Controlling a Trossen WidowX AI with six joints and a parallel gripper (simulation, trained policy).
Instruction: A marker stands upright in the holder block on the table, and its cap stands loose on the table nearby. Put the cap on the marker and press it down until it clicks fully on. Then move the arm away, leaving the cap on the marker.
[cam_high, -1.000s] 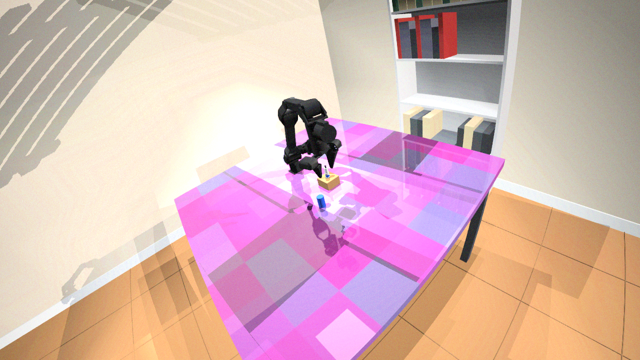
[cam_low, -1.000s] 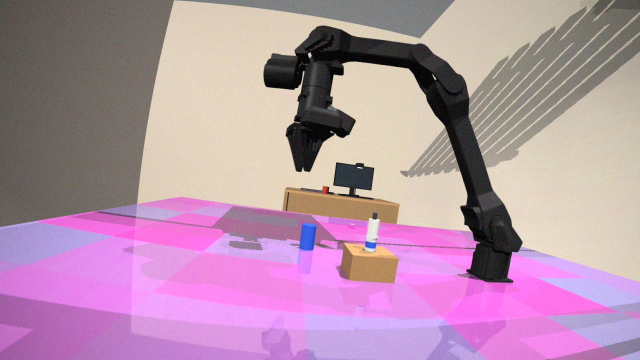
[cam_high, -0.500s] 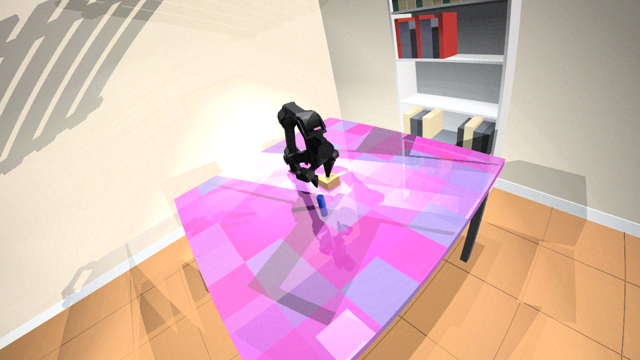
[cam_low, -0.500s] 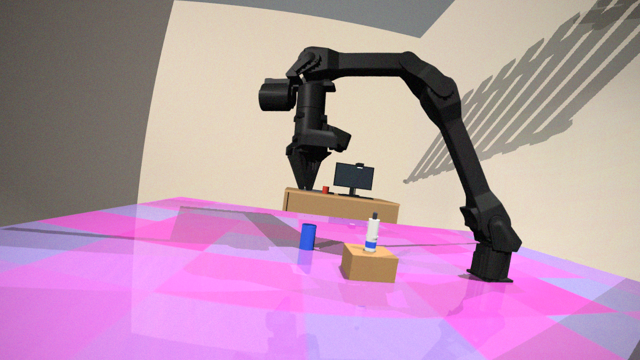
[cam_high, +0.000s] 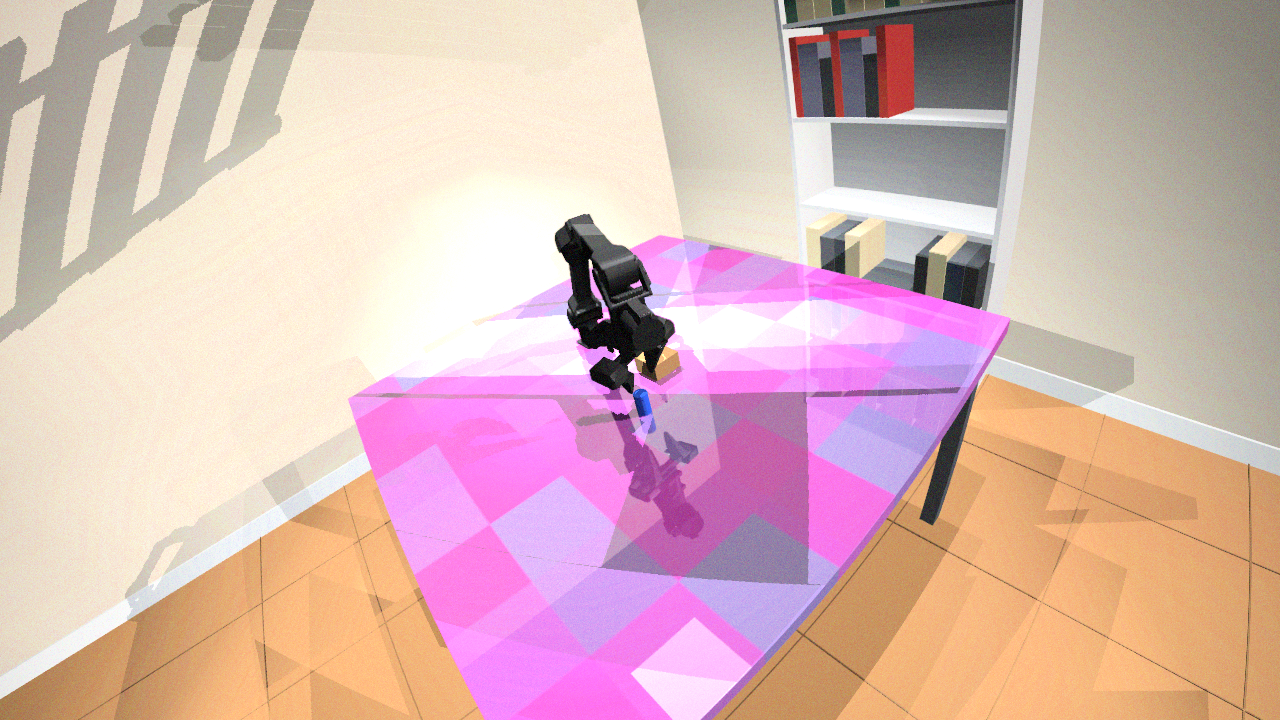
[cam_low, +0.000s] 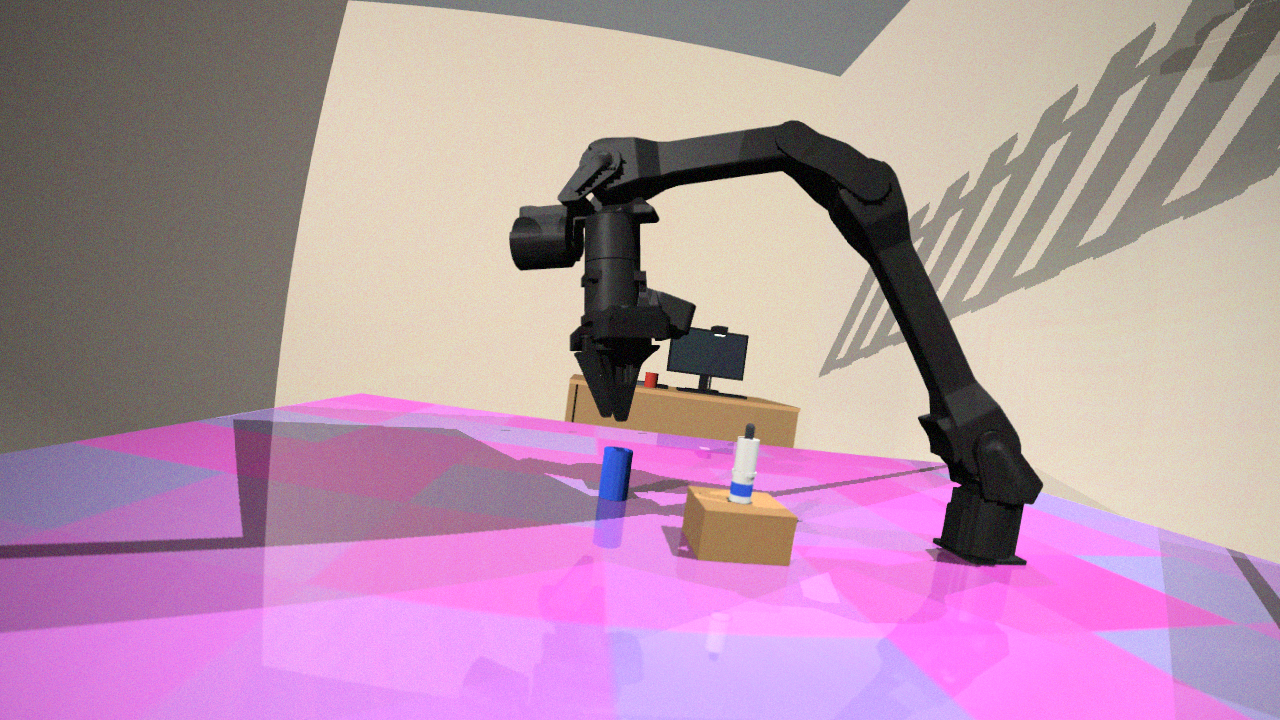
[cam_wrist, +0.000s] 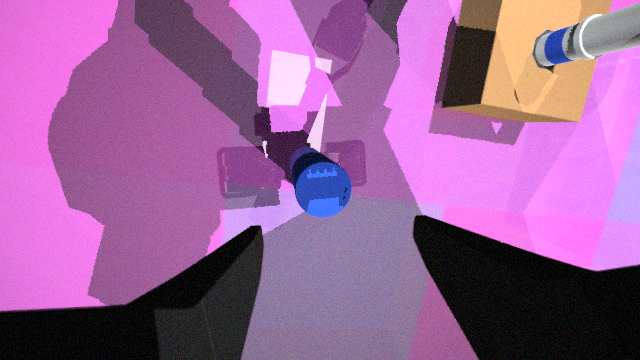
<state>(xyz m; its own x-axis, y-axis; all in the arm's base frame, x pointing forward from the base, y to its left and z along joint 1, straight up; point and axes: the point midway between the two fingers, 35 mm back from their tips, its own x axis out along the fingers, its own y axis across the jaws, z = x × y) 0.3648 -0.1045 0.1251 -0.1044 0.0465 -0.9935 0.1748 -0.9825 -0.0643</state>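
Note:
The blue cap stands upright and loose on the table. The white marker with a blue band and dark tip stands upright in the tan holder block, uncapped. In the top view the arm hides the marker. My gripper points down, open and empty, its fingertips a little above the cap. In the wrist view the cap's top shows midway between the fingers sideways, just beyond the tips.
The holder block is beside the cap, on the side toward the arm's base. A desk with a monitor and a red cup stands far behind the table. A bookshelf stands behind the table in the top view.

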